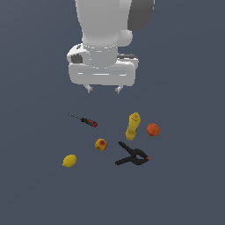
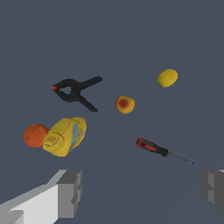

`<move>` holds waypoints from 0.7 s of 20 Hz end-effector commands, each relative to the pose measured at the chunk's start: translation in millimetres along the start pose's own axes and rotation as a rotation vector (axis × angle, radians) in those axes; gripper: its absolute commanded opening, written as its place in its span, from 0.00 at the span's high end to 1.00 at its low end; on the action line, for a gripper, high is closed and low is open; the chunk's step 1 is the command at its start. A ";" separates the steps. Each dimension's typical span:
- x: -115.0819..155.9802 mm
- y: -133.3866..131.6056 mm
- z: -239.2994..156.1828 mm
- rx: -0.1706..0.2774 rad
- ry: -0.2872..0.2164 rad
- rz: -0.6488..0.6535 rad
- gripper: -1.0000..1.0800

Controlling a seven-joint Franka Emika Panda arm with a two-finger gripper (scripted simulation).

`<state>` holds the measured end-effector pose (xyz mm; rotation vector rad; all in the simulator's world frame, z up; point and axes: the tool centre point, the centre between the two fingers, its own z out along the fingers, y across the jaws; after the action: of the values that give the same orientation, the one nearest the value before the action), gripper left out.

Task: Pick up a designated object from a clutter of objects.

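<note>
The designated object, a slim screwdriver (image 1: 86,121) (image 2: 157,150) with a black-and-red handle and thin dark shaft, lies flat at the exterior view's left of the clutter. Around it lie a lemon (image 1: 69,161) (image 2: 167,78), a peach-like fruit (image 1: 101,144) (image 2: 125,104), a mustard bottle (image 1: 133,125) (image 2: 65,136), an orange ball (image 1: 153,129) (image 2: 35,135) and a black clamp (image 1: 132,155) (image 2: 75,89). My gripper (image 1: 104,89) (image 2: 142,192) hangs well above the surface, open, with nothing between its fingers (image 2: 70,192). It is behind the objects, apart from all of them.
The surface is a plain dark grey floor with no visible edges. The arm's white body (image 1: 103,39) fills the upper middle of the exterior view.
</note>
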<state>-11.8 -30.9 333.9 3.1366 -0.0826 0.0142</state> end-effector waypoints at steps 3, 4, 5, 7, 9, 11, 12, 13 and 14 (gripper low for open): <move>0.4 3.1 4.9 -0.001 -0.001 -0.019 0.04; 0.6 4.3 6.6 -0.001 -0.001 -0.026 0.04; 0.8 5.7 8.5 -0.001 -0.001 -0.034 0.04; 1.2 8.7 13.1 -0.002 -0.001 -0.052 0.04; 1.5 12.2 18.6 -0.003 -0.001 -0.074 0.04; 1.8 16.5 24.9 -0.003 -0.001 -0.100 0.04; 1.9 18.8 28.4 -0.004 -0.002 -0.114 0.04; 2.0 21.3 32.2 -0.004 -0.002 -0.130 0.04; 2.0 23.9 36.2 -0.005 -0.002 -0.146 0.04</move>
<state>-10.6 -51.1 303.5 3.1312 0.1099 0.0112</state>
